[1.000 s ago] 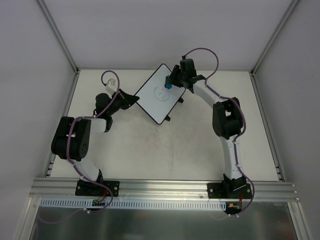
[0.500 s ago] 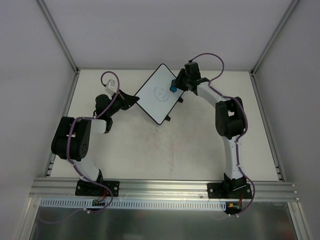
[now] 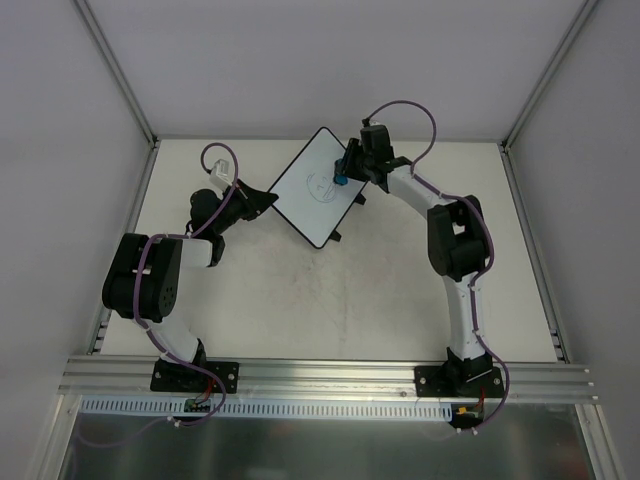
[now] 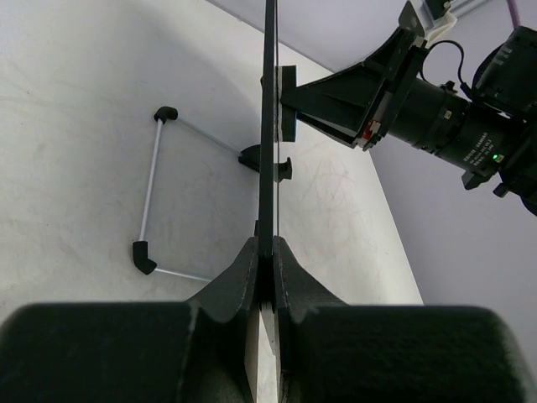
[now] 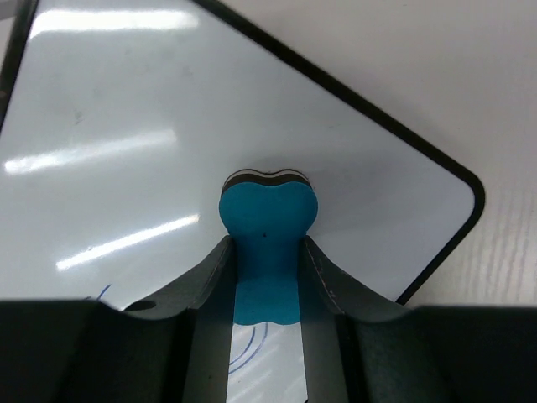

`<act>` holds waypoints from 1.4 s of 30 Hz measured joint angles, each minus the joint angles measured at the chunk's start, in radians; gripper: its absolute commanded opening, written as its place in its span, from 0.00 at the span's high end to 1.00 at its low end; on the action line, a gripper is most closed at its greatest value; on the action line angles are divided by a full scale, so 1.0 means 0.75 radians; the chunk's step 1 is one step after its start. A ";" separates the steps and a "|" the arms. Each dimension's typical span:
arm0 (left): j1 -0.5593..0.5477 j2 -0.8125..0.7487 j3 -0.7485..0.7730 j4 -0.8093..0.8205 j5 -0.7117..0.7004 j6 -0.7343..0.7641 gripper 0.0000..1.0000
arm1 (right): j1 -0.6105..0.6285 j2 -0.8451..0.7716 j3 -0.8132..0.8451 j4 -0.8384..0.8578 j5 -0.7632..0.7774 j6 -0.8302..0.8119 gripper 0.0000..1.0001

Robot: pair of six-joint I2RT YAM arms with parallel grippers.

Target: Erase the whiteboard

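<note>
The whiteboard (image 3: pixel 312 195) lies as a tilted diamond at the back of the table, with a faint blue drawing near its middle. My left gripper (image 3: pixel 262 200) is shut on the board's left edge; in the left wrist view the board (image 4: pixel 268 126) shows edge-on between my fingers (image 4: pixel 239 281). My right gripper (image 3: pixel 343 172) is shut on the blue eraser (image 3: pixel 339 180) and presses it on the board's upper right part. In the right wrist view the eraser (image 5: pixel 267 231) sits on the white board (image 5: pixel 126 143), with blue lines just under it.
A thin wire stand with black corner pieces (image 4: pixel 151 185) lies on the table behind the board. The enclosure's back wall and side walls stand close around the table. The right arm (image 4: pixel 436 109) shows beyond the board in the left wrist view.
My right gripper with the eraser slid right across the board, then back left toward the drawing. The left gripper and the board have stayed put.
</note>
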 measured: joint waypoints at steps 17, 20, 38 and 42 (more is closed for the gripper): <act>0.003 0.005 0.001 -0.001 0.001 -0.002 1.00 | 0.228 -0.108 -0.050 0.063 -0.103 -0.350 0.99; 0.003 0.005 0.001 -0.002 0.001 -0.002 1.00 | 0.273 -0.126 -0.059 0.063 -0.105 -0.406 0.99; 0.003 0.005 0.001 -0.003 0.001 -0.001 1.00 | 0.293 -0.131 -0.034 0.017 -0.107 -0.404 1.00; 0.002 0.005 0.001 0.000 0.002 -0.001 1.00 | 0.224 -0.117 -0.040 0.007 -0.123 -0.292 1.00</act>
